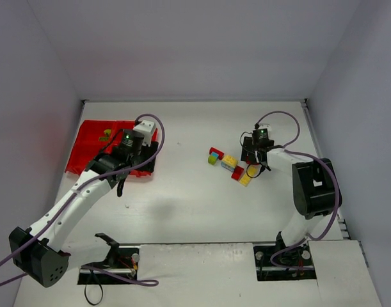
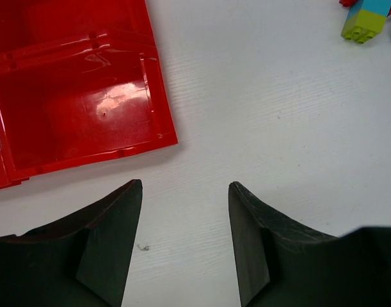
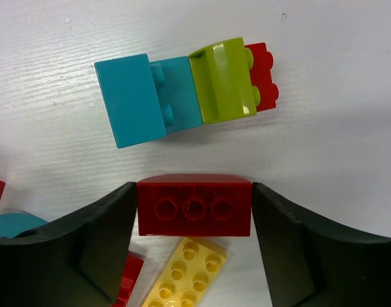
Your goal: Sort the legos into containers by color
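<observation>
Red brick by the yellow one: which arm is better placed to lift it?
Right. The right gripper touches both ends of the red brick; the left gripper hangs empty by the tray.

White wood-grain table point(image 1: 195, 204). Plain grey walls point(image 1: 195, 45) rise along the table's far, left and right edges. A white board point(image 1: 195, 268) lies at the table's near edge.
</observation>
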`<state>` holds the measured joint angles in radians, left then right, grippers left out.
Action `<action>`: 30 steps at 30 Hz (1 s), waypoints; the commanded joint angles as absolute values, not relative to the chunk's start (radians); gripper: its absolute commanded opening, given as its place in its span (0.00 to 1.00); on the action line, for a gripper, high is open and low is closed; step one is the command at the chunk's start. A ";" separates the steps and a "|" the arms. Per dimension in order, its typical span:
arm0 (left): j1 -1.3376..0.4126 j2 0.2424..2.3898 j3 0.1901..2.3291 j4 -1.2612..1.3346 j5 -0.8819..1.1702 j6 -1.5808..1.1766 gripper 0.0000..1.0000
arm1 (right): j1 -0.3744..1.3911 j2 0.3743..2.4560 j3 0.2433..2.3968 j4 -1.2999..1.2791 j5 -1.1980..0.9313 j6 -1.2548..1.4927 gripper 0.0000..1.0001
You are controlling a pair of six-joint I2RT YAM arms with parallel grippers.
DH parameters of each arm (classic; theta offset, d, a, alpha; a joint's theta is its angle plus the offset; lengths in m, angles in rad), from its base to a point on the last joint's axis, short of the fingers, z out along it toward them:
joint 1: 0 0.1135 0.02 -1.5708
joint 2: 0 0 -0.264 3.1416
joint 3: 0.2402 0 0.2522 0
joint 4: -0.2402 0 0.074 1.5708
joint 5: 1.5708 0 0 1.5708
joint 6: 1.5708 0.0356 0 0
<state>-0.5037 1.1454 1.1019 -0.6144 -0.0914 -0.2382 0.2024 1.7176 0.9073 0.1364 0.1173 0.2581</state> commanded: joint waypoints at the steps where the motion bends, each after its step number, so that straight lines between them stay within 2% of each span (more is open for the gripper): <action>1: -0.502 1.140 1.118 -0.574 -0.114 -0.224 0.50 | 0.195 1.729 0.943 0.189 0.092 0.245 0.63; 3: -0.502 1.140 1.117 -0.574 -0.115 -0.224 0.50 | 0.196 1.721 0.939 0.187 0.084 0.242 0.53; 5: -0.500 1.138 1.117 -0.572 -0.114 -0.224 0.50 | 0.196 1.700 0.937 0.184 0.078 0.239 0.47; 6: -0.502 1.137 1.117 -0.574 -0.110 -0.224 0.50 | 0.196 1.680 0.934 0.181 0.077 0.238 0.40; 10: -0.502 1.129 1.120 -0.572 -0.095 -0.227 0.50 | 0.199 1.600 0.922 0.178 0.066 0.230 0.27; 11: -0.502 1.126 1.118 -0.569 -0.091 -0.229 0.50 | 0.201 1.579 0.919 0.178 0.060 0.219 0.20; 14: -0.502 1.100 1.126 -0.560 -0.072 -0.235 0.50 | 0.213 1.468 0.897 0.179 0.029 0.201 0.11; 18: -0.500 1.054 1.158 -0.558 -0.037 -0.255 0.50 | 0.245 1.266 0.839 0.218 -0.039 0.160 0.09; 20: -0.500 1.031 1.178 -0.555 0.032 -0.275 0.58 | 0.281 1.206 0.812 0.235 -0.066 0.133 0.09; 24: -0.502 1.028 1.268 -0.578 0.150 -0.328 0.64 | 0.362 1.060 0.767 0.316 -0.146 0.054 0.09; 30: -0.502 1.077 1.367 -0.580 0.369 -0.417 0.72 | 0.557 1.023 0.767 0.382 -0.216 -0.055 0.08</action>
<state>-0.5037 1.0523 1.3048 -0.6197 0.2180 -0.3439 0.4843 1.0256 0.7589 0.2665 -0.1585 0.0364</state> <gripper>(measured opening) 0.715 0.603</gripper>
